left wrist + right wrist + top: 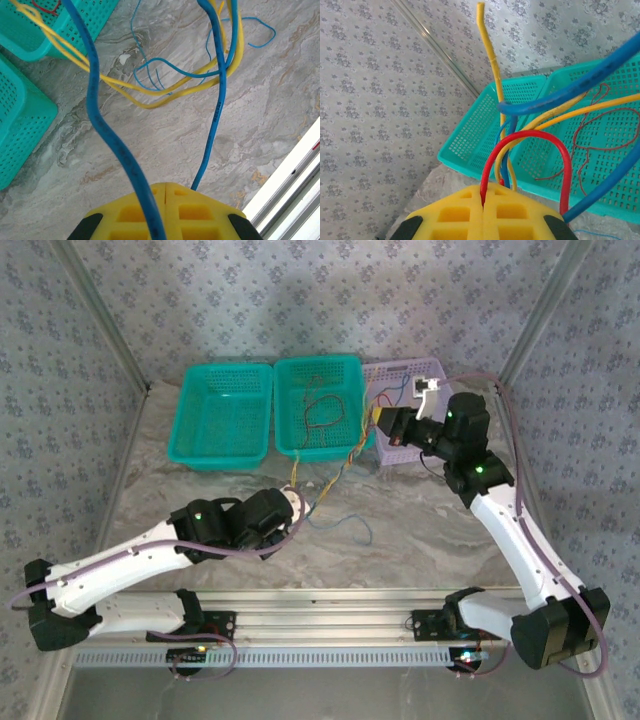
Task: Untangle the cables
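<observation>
We find the marbled counter (430, 530) carrying a left teal basket (222, 415), a middle teal basket (345, 368) and a lilac basket (392, 375) along its far side. The left tool (165, 186), well above the counter's middle, has its jaws pressed together on a blue cable (112, 140). The right tool (483, 192), raised beside the lilac basket, is closed with a red cable (530, 135) pinched in its seam. Yellow cables (150, 102) run tangled between the tools. A thin red wire (322, 412) lies inside the middle teal basket.

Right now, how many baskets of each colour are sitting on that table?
Teal baskets: 2
Lilac basket: 1
Total: 3
</observation>
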